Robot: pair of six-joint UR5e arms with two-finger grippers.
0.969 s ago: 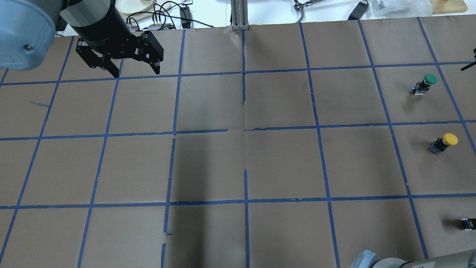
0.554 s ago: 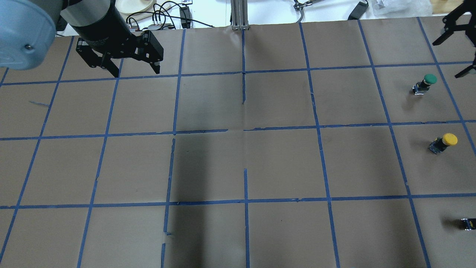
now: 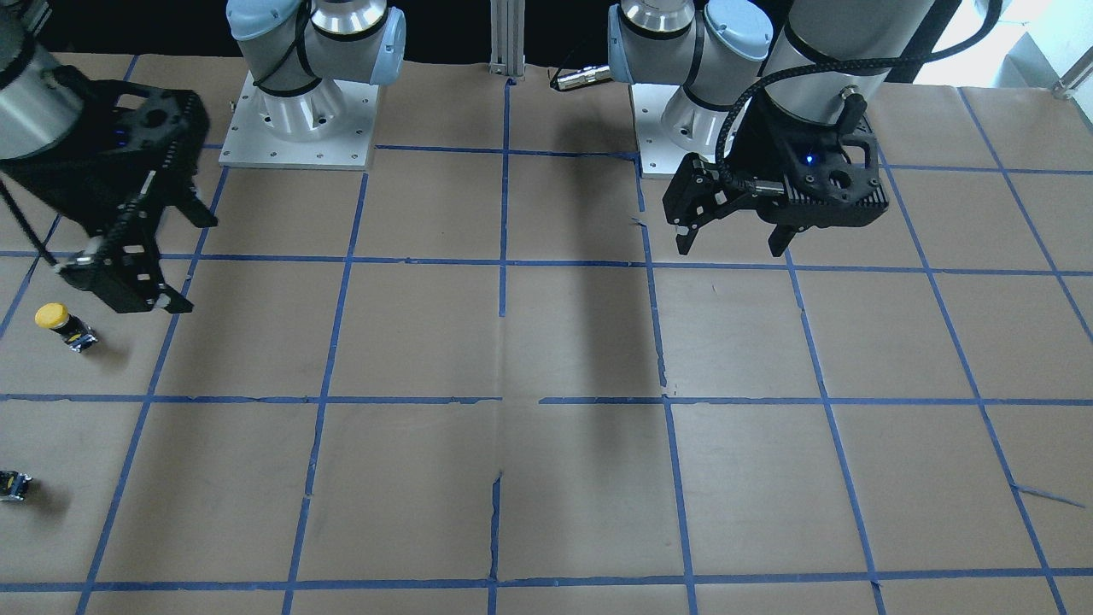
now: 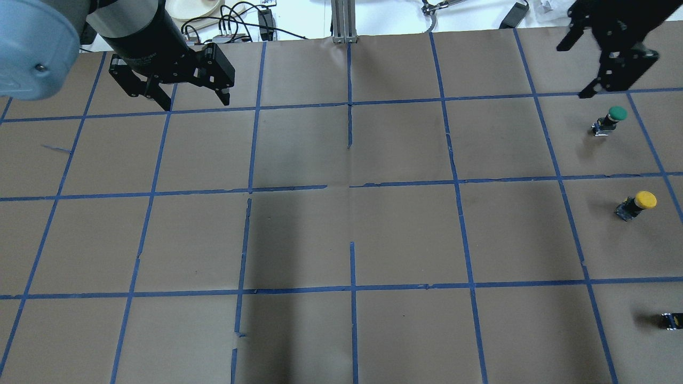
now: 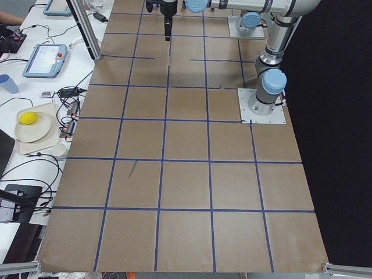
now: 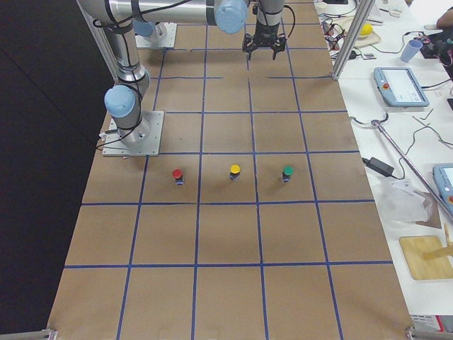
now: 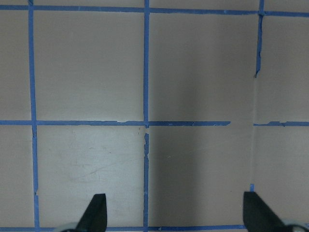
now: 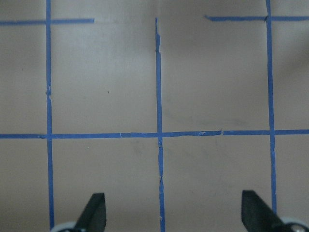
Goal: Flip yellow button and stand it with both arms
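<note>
The left jaws were spread wide and held nothing. They hung from the left arm (image 3: 820,34) at the upper left of the overhead view, raised off the bench (image 4: 405,234). In the left wrist-mounted view the fingertips (image 7: 95,212) stood far apart at the lower corners. Only brown paper and blue tape lines (image 7: 146,63) showed between them.

A broad shadow (image 4: 288,240) crossed the taped grid squares in the middle of the bench.

The right jaws were likewise spread and held nothing. They hung from the right arm (image 3: 21,98) at the upper right of the overhead view, above the bench. The right wrist-mounted view showed their fingertips (image 8: 95,212) well apart over bare paper.

Three buttons stood in a row at the robot's right end of the bench, one per grid square. In the exterior right view the red button (image 6: 177,174) was nearest the robot base. The yellow button (image 4: 636,204) occupied the middle square and the green button (image 4: 609,120) the farthest.

The yellow button appeared to rest on its dark base with the cap uppermost. Neither pair of jaws touched it. In the overhead view the right jaws lay beyond the green button, and the left jaws were well apart at the opposite end.

A small dark block (image 4: 671,320) with a yellow mark sat partly cut off at the right edge of the overhead view.
</note>
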